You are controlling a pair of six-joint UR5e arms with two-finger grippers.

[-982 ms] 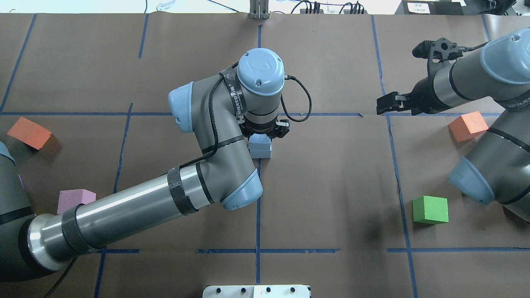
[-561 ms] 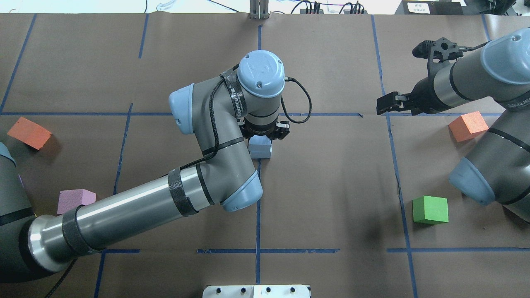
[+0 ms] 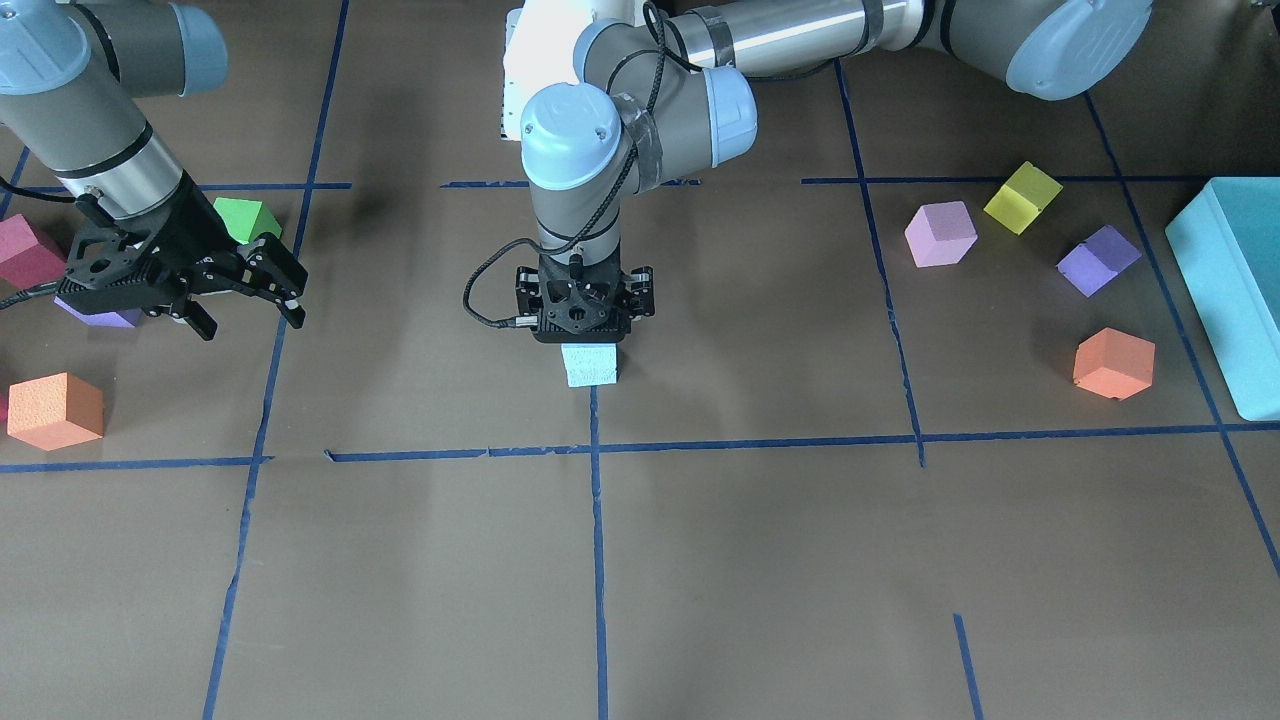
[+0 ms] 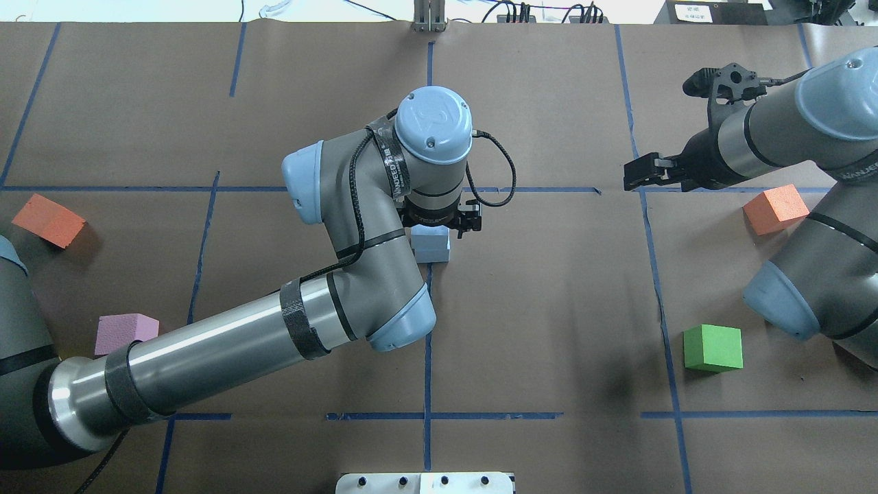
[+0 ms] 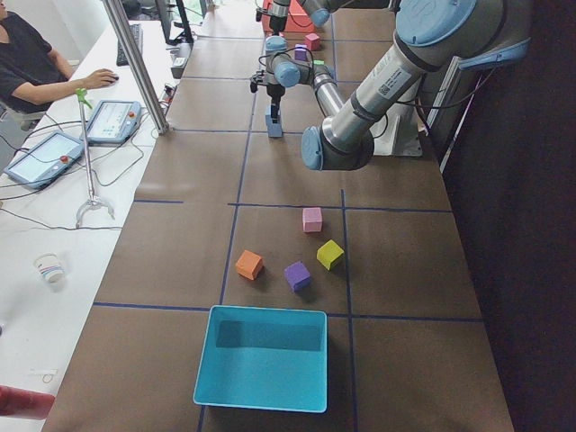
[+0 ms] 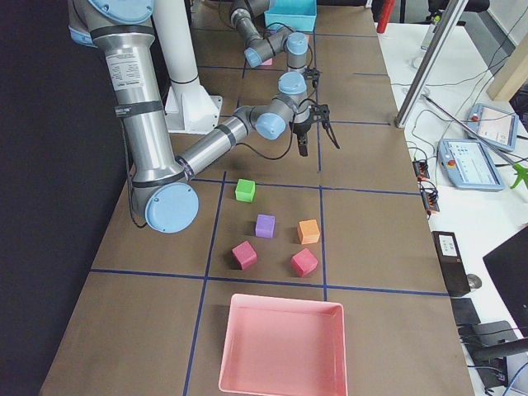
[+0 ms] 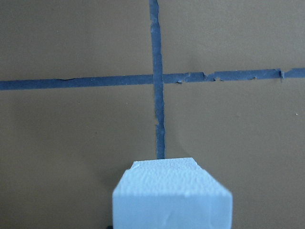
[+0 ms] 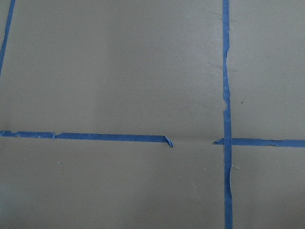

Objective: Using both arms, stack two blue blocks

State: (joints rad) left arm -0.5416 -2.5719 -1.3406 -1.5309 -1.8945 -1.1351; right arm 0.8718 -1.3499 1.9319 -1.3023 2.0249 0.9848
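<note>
At the table's middle, one pale blue block (image 4: 431,252) rests on the brown paper near where two tape lines cross. A second blue block sits right on top of it, mostly hidden under my left wrist. The left wrist view shows that upper blue block (image 7: 171,195) large at its bottom edge. My left gripper (image 3: 585,338) points straight down over the lower blue block (image 3: 589,364) and is opening around the upper one, though its fingers are hidden. My right gripper (image 3: 250,312) hangs open and holds nothing, well off to the side above bare paper.
A green cube (image 4: 713,348) and an orange cube (image 4: 775,209) lie near my right arm. Another orange cube (image 4: 48,219) and a pink cube (image 4: 123,331) lie by my left arm. A teal box (image 3: 1230,290) and a pink tray (image 6: 280,346) stand at the table's ends. A person (image 5: 36,63) sits at the side desk.
My left gripper has opened wider, letting go of the upper blue block. The right arm has stayed still.
</note>
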